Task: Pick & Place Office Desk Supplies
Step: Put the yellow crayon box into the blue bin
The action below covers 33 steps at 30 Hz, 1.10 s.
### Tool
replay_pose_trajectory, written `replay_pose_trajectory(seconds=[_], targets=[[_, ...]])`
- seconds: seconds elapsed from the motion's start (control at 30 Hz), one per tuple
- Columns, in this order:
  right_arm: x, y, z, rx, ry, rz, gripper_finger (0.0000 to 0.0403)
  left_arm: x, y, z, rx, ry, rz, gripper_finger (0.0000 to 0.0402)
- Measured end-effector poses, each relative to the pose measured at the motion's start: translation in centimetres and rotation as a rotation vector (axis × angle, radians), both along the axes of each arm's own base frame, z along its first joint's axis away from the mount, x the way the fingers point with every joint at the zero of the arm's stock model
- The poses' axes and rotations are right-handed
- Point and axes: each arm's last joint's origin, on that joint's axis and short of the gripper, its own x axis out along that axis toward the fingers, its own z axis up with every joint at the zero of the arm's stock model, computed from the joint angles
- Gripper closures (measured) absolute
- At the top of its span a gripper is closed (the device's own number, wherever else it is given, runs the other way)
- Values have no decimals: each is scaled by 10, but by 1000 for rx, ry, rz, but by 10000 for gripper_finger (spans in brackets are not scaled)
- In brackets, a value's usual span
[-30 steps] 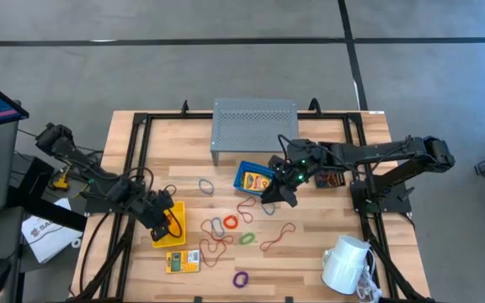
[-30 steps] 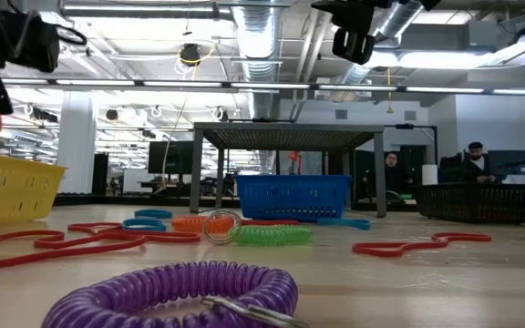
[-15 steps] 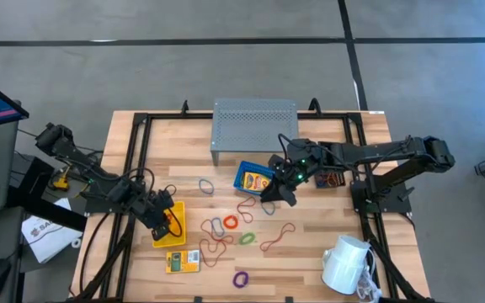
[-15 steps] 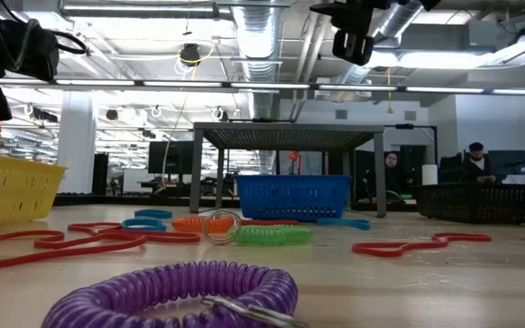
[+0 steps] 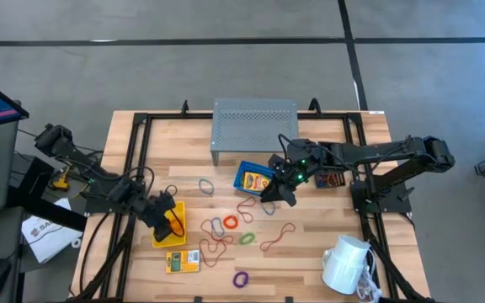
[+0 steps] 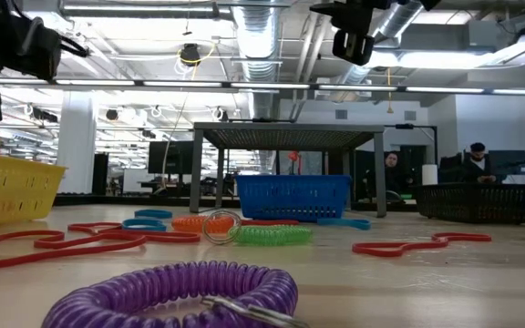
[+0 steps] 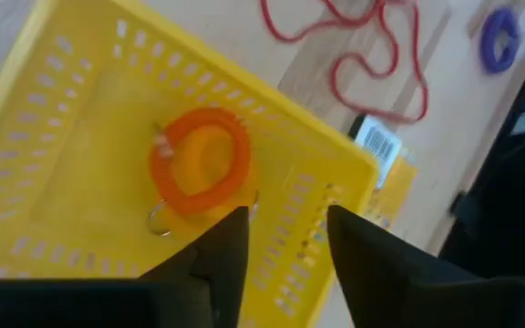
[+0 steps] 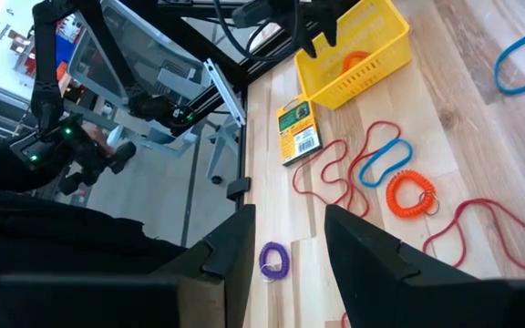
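Wooden planks make up the table [image 5: 310, 252] we work on, with an open ceiling of ducts beyond it in the low view. We see an orange coil loop [image 7: 200, 170] lying loose on the floor of the yellow bin [image 7: 71, 137], directly below the left gripper [image 7: 285, 241], whose fingers stand parted and hold nothing. Just past the bin's far wall from that gripper, a yellow printed packet [image 7: 386, 173] lies flat, and red loops [image 7: 372, 55] trail across the wood beyond it, with a purple coil [image 7: 499, 36] farther still. None of these lies between the fingers and the bin.

Our right gripper [image 5: 278, 192] hangs over the middle of the table, close beside the blue bin [image 5: 255, 178]; its fingers look spread with nothing between them. Beneath and ahead of it we see a second orange coil [image 8: 411, 193], blue loops [image 8: 381, 162] and more red ones. On its other side sits the black mesh bin [image 5: 331, 179]. A grey perforated riser [image 5: 255, 122] stands behind the blue bin, and a white mug [image 5: 345, 263] rests near the table's front corner, well apart from both grippers.
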Motion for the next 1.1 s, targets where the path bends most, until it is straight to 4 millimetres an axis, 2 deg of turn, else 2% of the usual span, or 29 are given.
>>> replay_pose_trajectory(seconds=[0.13,0.27,0.47,0.63,0.87,1.1], targets=[[0,0,0,-4,-2,2,272,5,1,2,-42,-23,25,229],[0,0,0,-4,-2,3,272,14,2,7,-115,-90,97,222],[0,0,0,-3,-4,12,272,36,-7,36,-226,-470,91,235],[0,4,0,6,-4,38,272,39,-15,49,-371,-565,107,250],[-1,15,0,-9,-11,77,272,28,-46,59,-605,-589,145,261],[-1,19,1,-16,-16,68,272,13,-95,40,-768,-415,161,271]])
